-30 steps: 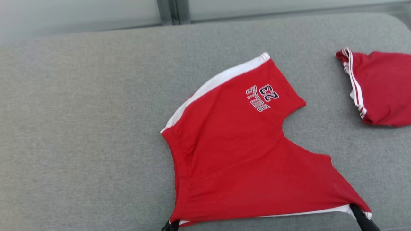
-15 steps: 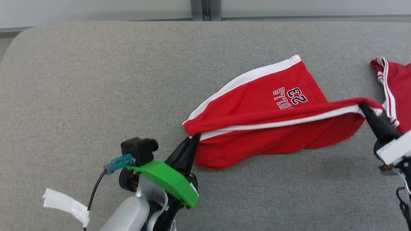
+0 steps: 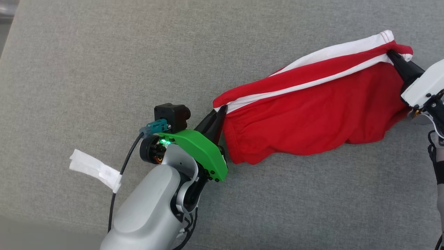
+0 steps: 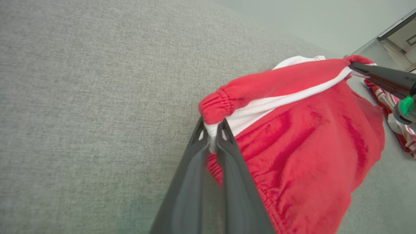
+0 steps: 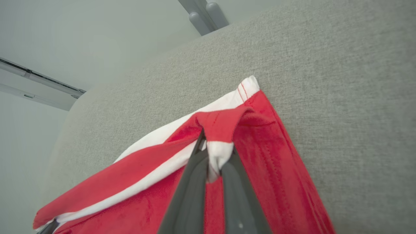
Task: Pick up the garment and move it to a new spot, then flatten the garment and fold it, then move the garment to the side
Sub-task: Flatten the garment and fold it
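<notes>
The garment (image 3: 312, 114) is a pair of red shorts with white side stripes, folded over on itself on the grey cushion (image 3: 104, 69). My left gripper (image 3: 222, 110) is shut on its elastic waistband corner (image 4: 216, 107) at the left end. My right gripper (image 3: 392, 55) is shut on the hem corner at the far right, pinching red and white cloth (image 5: 217, 156). The held edge stretches between the two grippers and the rest sags below it onto the cushion. In the left wrist view the right gripper's dark fingers (image 4: 380, 76) show at the far end.
A second red and white striped garment (image 4: 395, 104) lies just beyond the right gripper. A white tape tag (image 3: 95, 170) hangs on the left arm's cable. The cushion's edge (image 3: 8, 41) runs along the far left, with a pale wall and grey post (image 5: 203, 14) behind.
Both grippers have carried the near edge of the shorts up and over the printed leg, covering the lettering. The head camera has tilted down and shifted, so the scene sits differently.
</notes>
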Robot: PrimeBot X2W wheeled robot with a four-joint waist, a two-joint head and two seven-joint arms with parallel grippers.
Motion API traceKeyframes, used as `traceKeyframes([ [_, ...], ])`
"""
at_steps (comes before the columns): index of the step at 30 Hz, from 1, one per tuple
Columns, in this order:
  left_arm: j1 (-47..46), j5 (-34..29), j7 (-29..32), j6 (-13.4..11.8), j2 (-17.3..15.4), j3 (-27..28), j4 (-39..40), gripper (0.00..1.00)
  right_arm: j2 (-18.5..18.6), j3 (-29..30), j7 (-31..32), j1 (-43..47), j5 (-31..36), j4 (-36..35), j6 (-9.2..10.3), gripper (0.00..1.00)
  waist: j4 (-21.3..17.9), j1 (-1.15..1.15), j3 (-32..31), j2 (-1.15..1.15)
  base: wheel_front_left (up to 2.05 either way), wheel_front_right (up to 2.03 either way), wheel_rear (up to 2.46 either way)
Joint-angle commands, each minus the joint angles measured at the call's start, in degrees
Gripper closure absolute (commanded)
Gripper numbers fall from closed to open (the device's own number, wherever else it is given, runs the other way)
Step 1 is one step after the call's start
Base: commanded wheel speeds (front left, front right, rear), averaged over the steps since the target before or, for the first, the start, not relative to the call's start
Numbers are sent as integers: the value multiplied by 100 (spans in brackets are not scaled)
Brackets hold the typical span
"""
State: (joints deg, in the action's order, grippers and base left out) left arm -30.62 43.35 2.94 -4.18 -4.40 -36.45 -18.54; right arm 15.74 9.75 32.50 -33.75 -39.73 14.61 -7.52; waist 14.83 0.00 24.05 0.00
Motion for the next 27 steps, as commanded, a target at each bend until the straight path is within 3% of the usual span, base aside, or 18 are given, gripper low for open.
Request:
traceKeyframes([
  [1, -141, 64, -24, 46, 19, -20, -88, 100, 51, 26, 57, -128, 112, 97, 6, 100, 226, 0, 221, 0, 0, 0, 0],
  [4, -247, 116, -11, 116, 62, -106, -257, 100, 72, 34, 127, -281, 324, 241, 5, 100, 233, 0, 225, 0, 0, 0, 0],
  [6, -309, 150, -92, 129, 75, -104, -354, 98, 47, 58, 127, -367, 405, 320, 5, 78, 222, 0, 218, 0, 0, 0, 0],
  [7, -351, 109, -145, 103, 77, -120, -387, 82, 26, 51, 40, -441, 431, 291, 5, 52, 210, 0, 224, 0, 0, 0, 0],
  [8, -374, 93, -213, 70, 84, -106, -411, 67, 26, 43, -18, -485, 482, 272, 5, 0, 200, 0, 232, 0, 0, 0, 0],
  [10, -396, 124, -307, 53, 96, -104, -465, 58, -22, 42, -60, -539, 511, 301, 5, 0, 170, 0, 238, 0, 0, 0, 0],
  [11, -412, 138, -389, 18, 104, -72, -472, 4, -28, 41, -80, -596, 528, 286, 3, 0, 153, 0, 249, 0, 0, 0, 0],
  [12, -428, 142, -439, -21, 115, -100, -513, 0, -53, 57, -51, -672, 525, 268, 4, 0, 122, 0, 258, 0, 0, 0, 0],
  [19, -148, 18, -669, -239, -45, -63, -312, 0, 194, -125, 110, -482, 497, -255, 4, 0, -11, 0, 217, 0, 0, 0, 0],
  [27, 557, -447, -1657, -785, -343, 268, 1018, 0, 1500, -1161, 907, 208, 1209, -826, 4, 0, 1, 0, 414, 0, 0, 0, 0],
])
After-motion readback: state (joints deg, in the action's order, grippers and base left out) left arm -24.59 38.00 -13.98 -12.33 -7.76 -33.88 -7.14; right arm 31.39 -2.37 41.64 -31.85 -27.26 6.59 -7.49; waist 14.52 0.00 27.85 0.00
